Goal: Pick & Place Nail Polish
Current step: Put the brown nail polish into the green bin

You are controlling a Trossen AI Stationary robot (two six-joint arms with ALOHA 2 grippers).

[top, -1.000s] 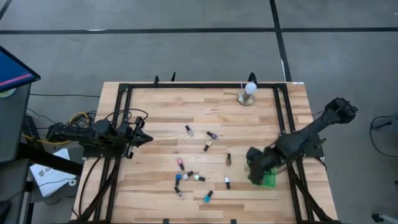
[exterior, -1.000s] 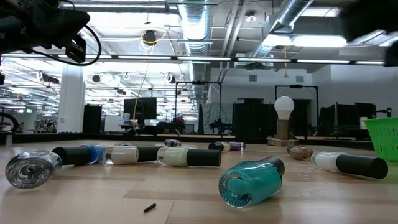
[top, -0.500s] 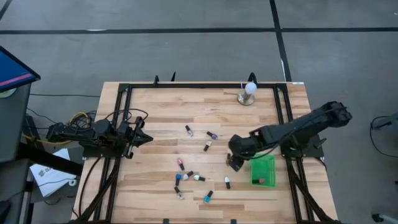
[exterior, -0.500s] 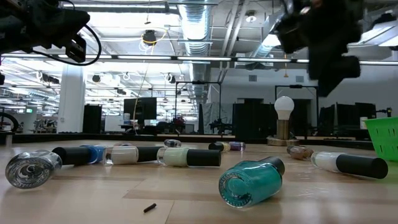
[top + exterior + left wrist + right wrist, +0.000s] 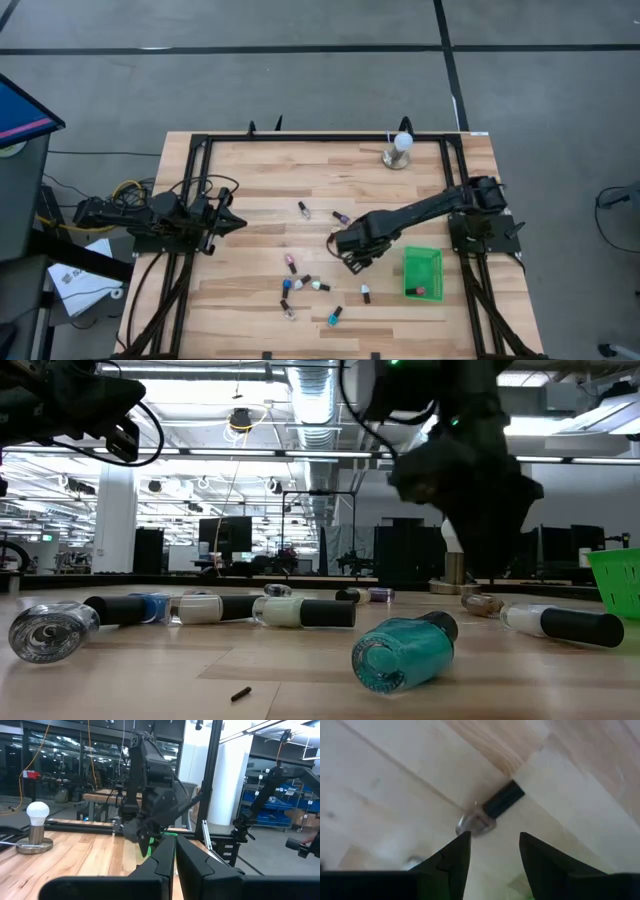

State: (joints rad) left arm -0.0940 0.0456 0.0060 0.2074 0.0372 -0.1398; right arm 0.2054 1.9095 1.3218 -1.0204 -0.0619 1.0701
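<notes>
The pale wooden worktop (image 5: 260,180) carries a scatter of tiny nail polish bottles (image 5: 305,283), all lying on their sides. Taking the green plastic basket (image 5: 422,273) near the worktop's right side as the landmark, the main cluster of bottles lies well to its left. A teal bottle with a dark cap (image 5: 335,316) sits lowest in the high view. A white bottle (image 5: 366,294) with a black cap lies just left of the basket. Three more bottles lie farther up the worktop, up and to the left of the basket: two (image 5: 304,209) side by side and a brownish one (image 5: 333,234) below them. A small pinkish thing (image 5: 421,291) lies inside the basket at its lower end.

The right gripper (image 5: 352,250) reaches out from the right edge and hangs low over the worktop, left of the basket and just beside the brownish bottle. Its wrist camera looks straight down between its dark jaws, which stand apart with nothing between them. A pale bottle with a black cap (image 5: 490,812) lies on the wood just past their tips.

The left gripper (image 5: 226,222) waits at the worktop's left edge, far from the basket, its jaws pressed nearly together and holding nothing.

A white ball on a round metal base (image 5: 399,150) stands at the far edge, well above the basket.
</notes>
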